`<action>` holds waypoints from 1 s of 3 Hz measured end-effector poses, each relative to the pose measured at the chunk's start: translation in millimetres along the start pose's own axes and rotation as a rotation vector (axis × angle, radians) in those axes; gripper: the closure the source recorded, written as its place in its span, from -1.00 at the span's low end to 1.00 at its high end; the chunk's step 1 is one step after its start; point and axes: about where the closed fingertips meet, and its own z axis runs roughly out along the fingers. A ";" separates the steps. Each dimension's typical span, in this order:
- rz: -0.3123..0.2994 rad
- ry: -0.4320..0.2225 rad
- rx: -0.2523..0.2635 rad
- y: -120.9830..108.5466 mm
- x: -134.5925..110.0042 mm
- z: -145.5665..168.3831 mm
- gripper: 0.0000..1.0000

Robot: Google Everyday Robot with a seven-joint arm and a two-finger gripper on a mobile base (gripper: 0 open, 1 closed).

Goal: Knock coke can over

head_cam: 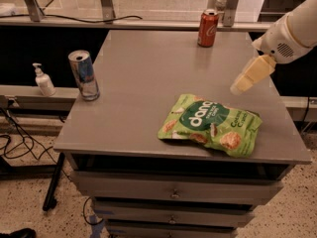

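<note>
Red coke can (pixel 208 28) upright; jaws over table (pixel 143 88)

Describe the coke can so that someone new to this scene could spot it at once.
On the grey cabinet top, the coke can stands upright at the far edge, right of centre, beyond the gripper hovering over the right side. It is short and red with white script, unlike the taller blue-and-silver can at the left edge and the green snack bag in front.
</note>
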 end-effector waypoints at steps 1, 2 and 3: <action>0.075 -0.089 0.043 -34.0 -3.7 27.0 -1.00; 0.075 -0.089 0.043 -34.0 -3.7 27.0 -1.00; 0.093 -0.135 0.062 -47.3 -9.6 44.8 -1.00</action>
